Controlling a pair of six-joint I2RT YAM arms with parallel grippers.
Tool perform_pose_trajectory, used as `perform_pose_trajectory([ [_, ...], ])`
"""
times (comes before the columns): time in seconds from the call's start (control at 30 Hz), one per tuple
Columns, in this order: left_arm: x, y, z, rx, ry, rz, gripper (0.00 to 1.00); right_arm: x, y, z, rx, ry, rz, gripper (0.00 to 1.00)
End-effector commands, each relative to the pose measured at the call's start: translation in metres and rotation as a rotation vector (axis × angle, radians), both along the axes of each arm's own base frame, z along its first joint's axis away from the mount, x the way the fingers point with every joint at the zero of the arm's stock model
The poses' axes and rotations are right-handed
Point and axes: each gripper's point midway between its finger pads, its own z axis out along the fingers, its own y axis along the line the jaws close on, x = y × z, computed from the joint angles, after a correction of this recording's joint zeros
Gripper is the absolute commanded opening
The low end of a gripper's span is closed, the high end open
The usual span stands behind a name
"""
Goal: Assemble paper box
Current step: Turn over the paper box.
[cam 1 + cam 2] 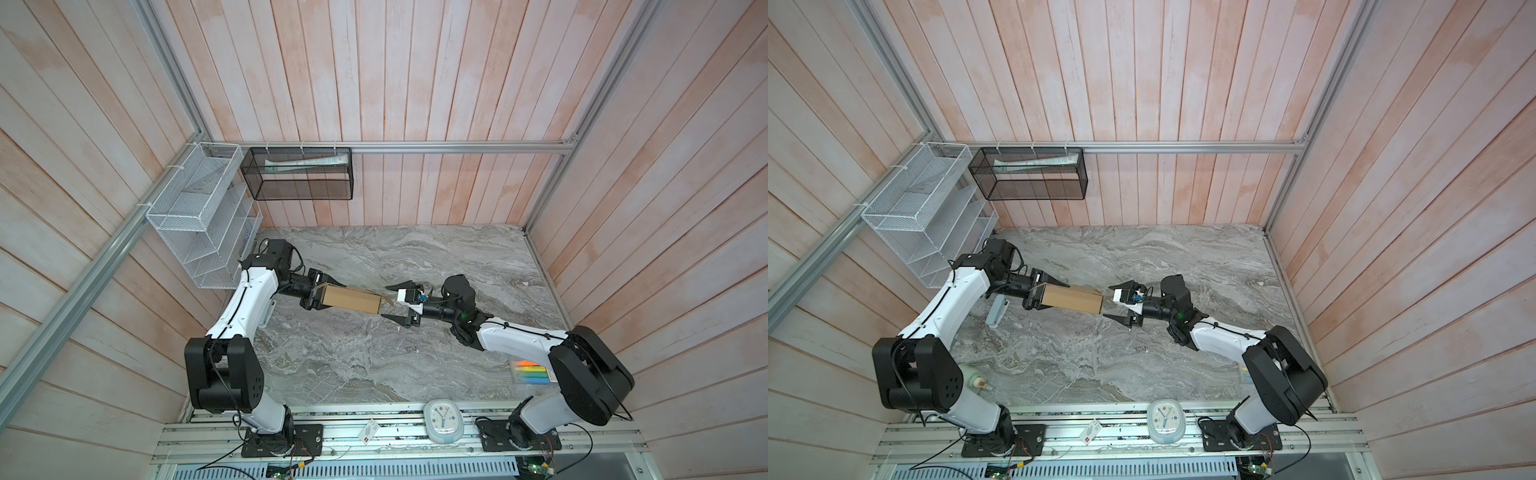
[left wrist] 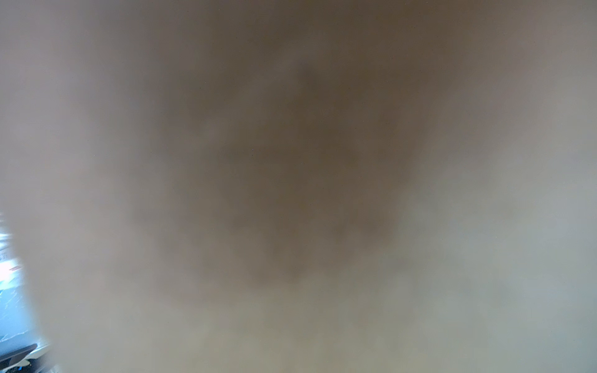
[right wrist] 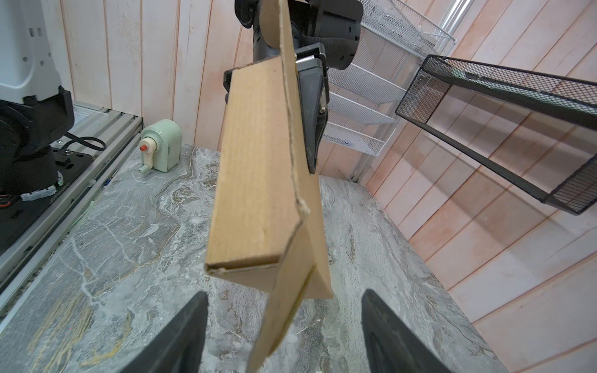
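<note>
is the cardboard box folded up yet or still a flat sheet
Folded into a slim box shape, not finished: the paper box shows walls meeting at creased corners, but an end flap hangs loose.

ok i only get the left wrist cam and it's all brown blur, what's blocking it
Observer: The paper box. The left gripper is clamped on one end of it, so cardboard sits right against that lens.
Operator: is the box down on the table
Observer: No, the right wrist view shows it held up clear of the marble table.
Operator: and where's the right gripper
Observer: The right gripper is open at the box's far end, with a loose flap hanging between its jaws, unclamped.
</note>
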Motion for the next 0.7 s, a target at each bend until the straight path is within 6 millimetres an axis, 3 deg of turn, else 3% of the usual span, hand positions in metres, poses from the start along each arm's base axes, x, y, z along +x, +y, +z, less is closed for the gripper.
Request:
perform_pose_trajectory([
  [0.0, 0.004, 0.001, 0.007, -0.007, -0.021, -0.008, 0.26, -0.009, 0.007, 0.004, 0.0, -0.008, 0.066, 0.75],
  [0.27, 0.003, -0.002, 0.008, -0.007, -0.027, -0.016, 0.26, -0.014, 0.017, 0.006, 0.01, -0.02, 0.103, 0.76],
  [0.67, -0.002, -0.008, 0.013, -0.023, -0.036, -0.03, 0.26, -0.007, 0.031, 0.002, 0.019, -0.018, 0.151, 0.77],
])
